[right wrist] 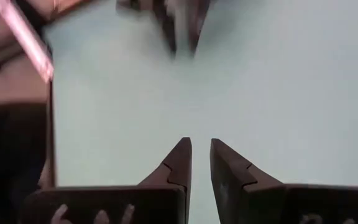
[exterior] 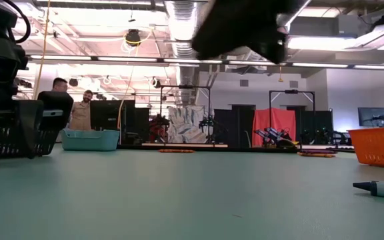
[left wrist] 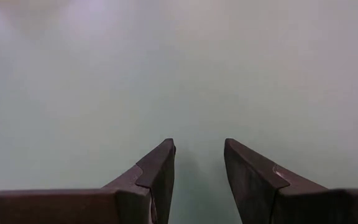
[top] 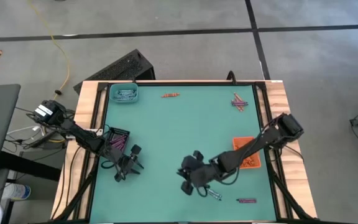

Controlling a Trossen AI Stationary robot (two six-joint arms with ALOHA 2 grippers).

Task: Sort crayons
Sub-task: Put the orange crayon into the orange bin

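Crayons: thin little sticks, scattered in small lots on the green mat [top: 179, 130]. Landmark = orange tray [top: 248, 153], near the mat's right edge. One orange-red crayon [top: 170, 95] lies far up-left of that tray, near the mat's far edge. A small crossed bunch, purple and orange [top: 239, 101], sits straight beyond the tray, well apart from it. A purple one [top: 247, 200] lies on the near side of the tray, close to the mat's front edge. A pale blue-grey one [top: 212, 195] lies left of that, just beside the right gripper [top: 190, 182]. Low view shows it as a dark-tipped stick with a grey wrapper [exterior: 379, 189]; wrapper print too small to read. No other readable labels.

Orange tray holds orange sticks. Black tray [top: 118, 138], far left of the orange one, has purple sticks in it. Teal tray [top: 124, 94], far corner, up-left, has pale sticks.

Right gripper hovers left of the orange tray and nearer the front, fingers [right wrist: 178, 163] a narrow gap apart, nothing between them. Left gripper [top: 129, 165], just by the black tray, jaws parted, holding nothing, only bare mat under it.

Surface: flat teal-green mat w/ black border on a wood-edged table [top: 84, 118]. Room: grey concrete floor, yellow cable [top: 56, 43], bright ceiling lights, black racks, two people [exterior: 72, 107] standing way back behind the teal tray.
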